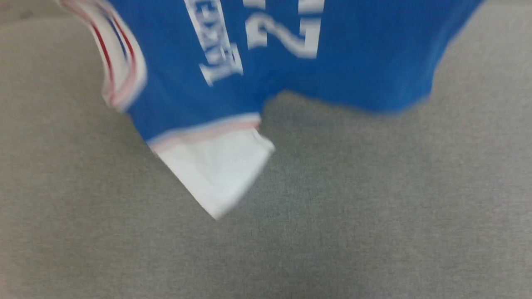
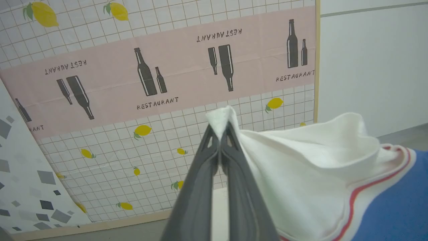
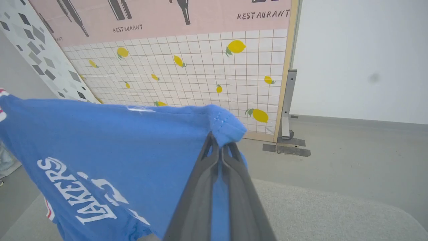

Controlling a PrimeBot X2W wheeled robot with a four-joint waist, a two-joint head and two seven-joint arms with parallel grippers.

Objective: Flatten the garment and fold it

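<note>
The garment (image 1: 357,62), a bright blue T-shirt with white lettering, hangs in the air above the grey surface (image 1: 374,207), blurred in the head view. A white sleeve (image 1: 216,170) dangles at its lower edge, and a red-striped white trim (image 1: 120,62) shows at the left. In the left wrist view my left gripper (image 2: 220,132) is shut on a white sleeve (image 2: 301,167) of the garment. My right gripper (image 3: 219,147) is shut on a blue hem corner (image 3: 224,124) in the right wrist view, the cloth stretching away to the left.
A wall panel printed with lemons and bottles (image 3: 200,73) stands behind. Beside it are a plain white wall (image 3: 361,57) and grey floor (image 3: 351,157). The grey padded surface (image 3: 327,214) lies under the right gripper.
</note>
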